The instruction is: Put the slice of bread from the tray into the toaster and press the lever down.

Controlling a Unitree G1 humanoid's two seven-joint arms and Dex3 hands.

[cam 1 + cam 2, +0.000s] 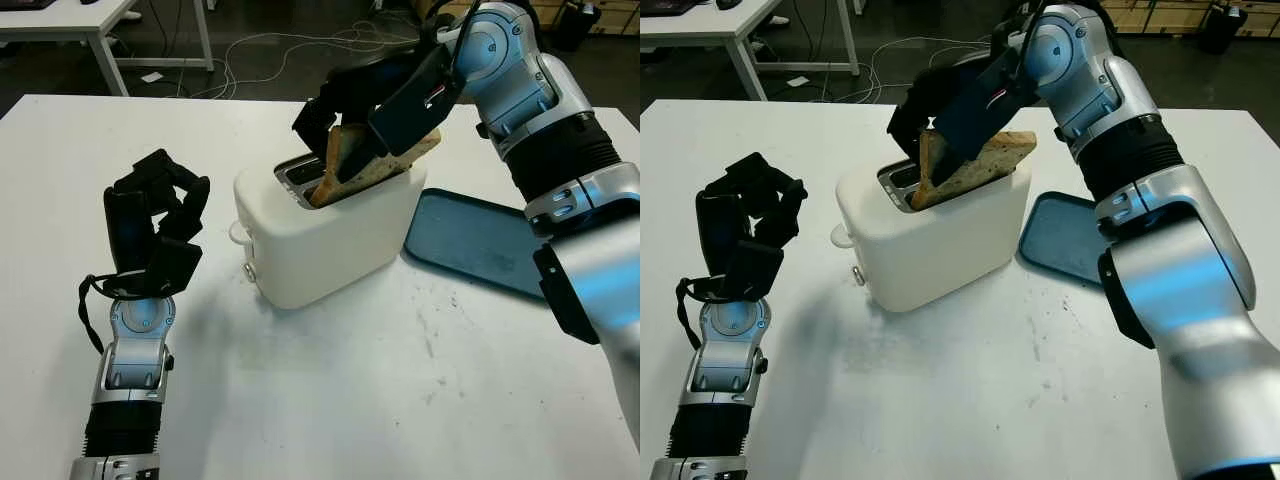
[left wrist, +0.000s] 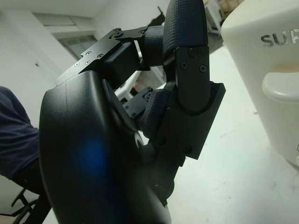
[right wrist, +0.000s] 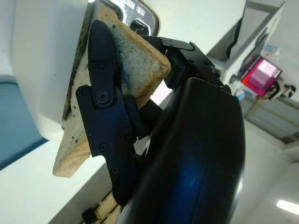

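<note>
A white toaster (image 1: 330, 230) stands in the middle of the table. The slice of bread (image 1: 350, 165) leans tilted with one lower corner in the toaster's slot (image 1: 300, 172), most of it still above the top. My right hand (image 1: 375, 105) is shut on the slice, its fingers (image 3: 105, 107) across the bread's face (image 3: 140, 65). The toaster's lever (image 1: 238, 232) sits on the end facing my left hand. My left hand (image 1: 160, 225) hovers left of the toaster with curled fingers (image 2: 184, 60), holding nothing.
A blue tray (image 1: 480, 240) lies flat on the table just right of the toaster, under my right arm. Behind the white table are a second table (image 1: 90, 20) and cables on the floor.
</note>
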